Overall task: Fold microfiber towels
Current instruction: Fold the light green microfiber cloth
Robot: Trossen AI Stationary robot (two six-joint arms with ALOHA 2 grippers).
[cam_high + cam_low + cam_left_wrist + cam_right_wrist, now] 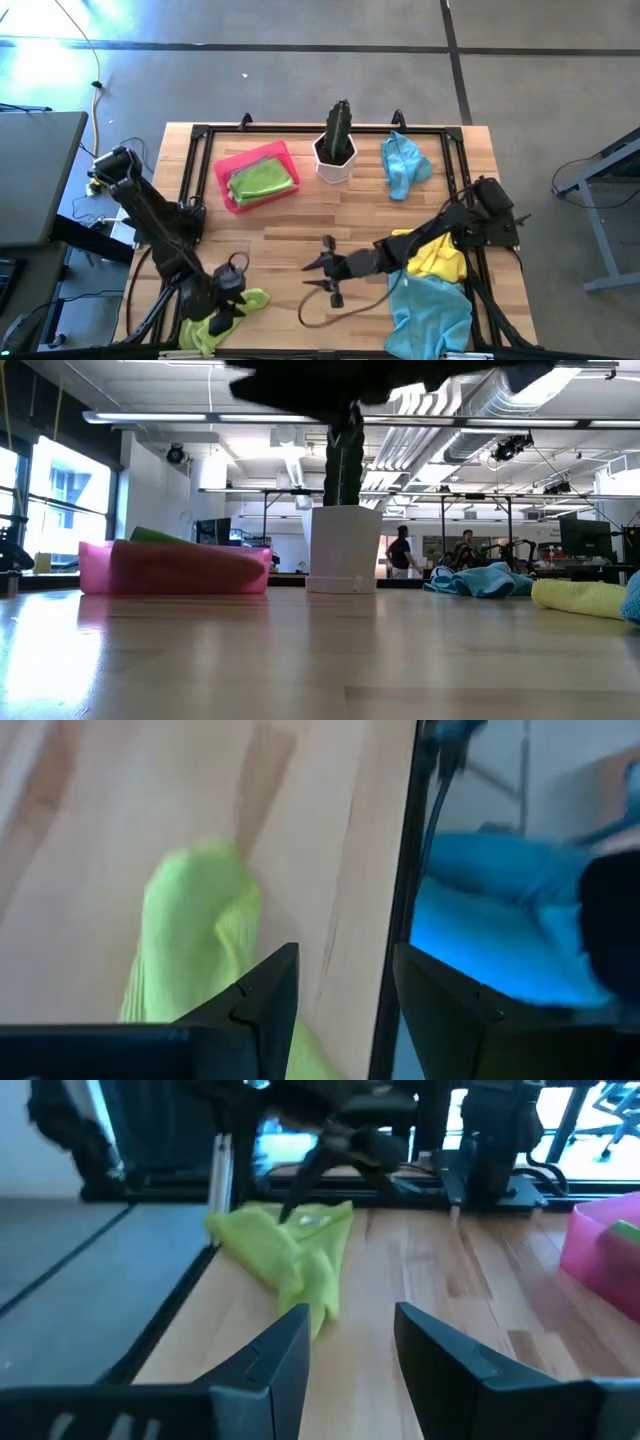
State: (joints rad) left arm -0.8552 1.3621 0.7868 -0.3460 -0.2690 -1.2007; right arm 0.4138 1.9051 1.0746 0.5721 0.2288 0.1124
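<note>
A soft lime green towel lies bunched at the near left corner of the wooden surface, under the left gripper, whose fingers are spread. The right gripper hangs over the middle, fingers spread too. A yellow towel and blue towel lie crumpled on the right. A stiff pink tray holds another green towel.
</note>
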